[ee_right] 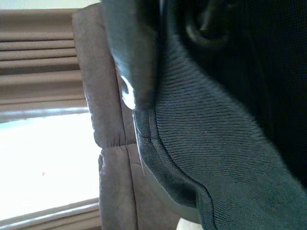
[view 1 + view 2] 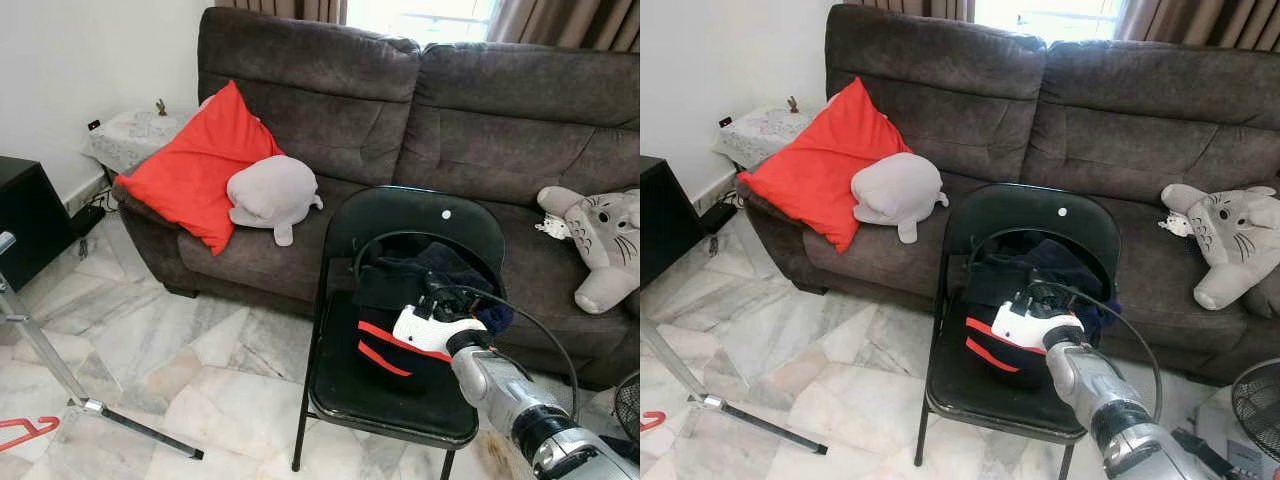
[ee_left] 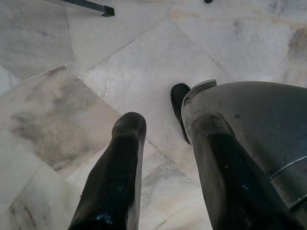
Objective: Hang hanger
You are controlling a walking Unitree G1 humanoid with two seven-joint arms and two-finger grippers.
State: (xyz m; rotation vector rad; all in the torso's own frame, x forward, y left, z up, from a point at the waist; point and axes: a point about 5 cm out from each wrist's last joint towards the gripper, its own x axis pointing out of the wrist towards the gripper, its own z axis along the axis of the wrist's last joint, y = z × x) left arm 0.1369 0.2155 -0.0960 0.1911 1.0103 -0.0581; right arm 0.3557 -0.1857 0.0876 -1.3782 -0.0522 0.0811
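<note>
We are finding our right tool (image 2: pixel 432 300) reaching into dark clothing (image 2: pixel 420 275) on the black chair (image 2: pixel 400 395); its grip we cannot tell. The red hanger (image 2: pixel 25 432) is up off the floor, by the metal rack. The left tool (image 3: pixel 163 158) is hanging open.

A dark brown sofa (image 2: pixel 420 110) is set against the wall. On its left seat a red cushion (image 2: pixel 195 165) is leaned, with a grey plush toy (image 2: pixel 272 195) touching it. A second grey plush toy (image 2: pixel 605 240) is seen at the sofa's right end. A black folding chair (image 2: pixel 410 225) is placed on the marble floor (image 2: pixel 180 370) just before the sofa. A small cloth-covered side table (image 2: pixel 130 135) is tucked beside the sofa's left arm.
</note>
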